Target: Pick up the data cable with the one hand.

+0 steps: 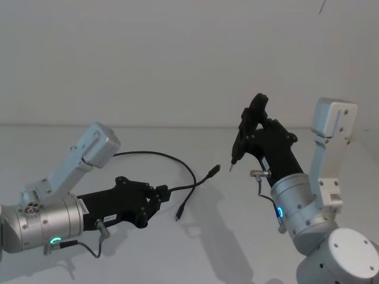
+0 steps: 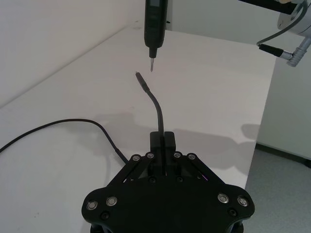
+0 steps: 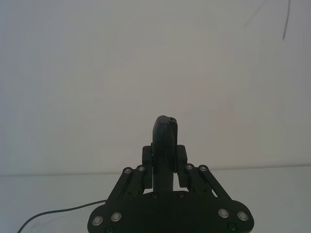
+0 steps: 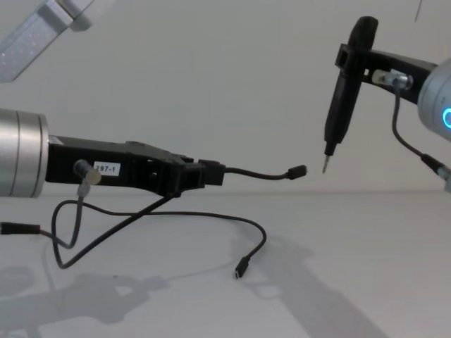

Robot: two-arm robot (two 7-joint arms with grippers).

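My left gripper (image 1: 163,192), long and black with a white label, is shut on the data cable (image 1: 177,158) a short way behind one plug. That plug (image 4: 299,171) sticks out forward in the air. Behind the fingers the cord loops down over the white table, and its other plug (image 4: 242,269) hangs just above the surface. In the left wrist view the fingertips (image 2: 163,139) clamp the cord (image 2: 157,104). My right gripper (image 1: 247,137) is shut on a slim black tool (image 4: 344,98). Its metal pin (image 2: 151,64) hovers close to the raised plug without touching it.
The white table (image 1: 195,254) ends at an edge (image 2: 260,131) with floor beyond. A plain wall stands behind. A short grey wire (image 4: 67,232) hangs in a loop under my left wrist.
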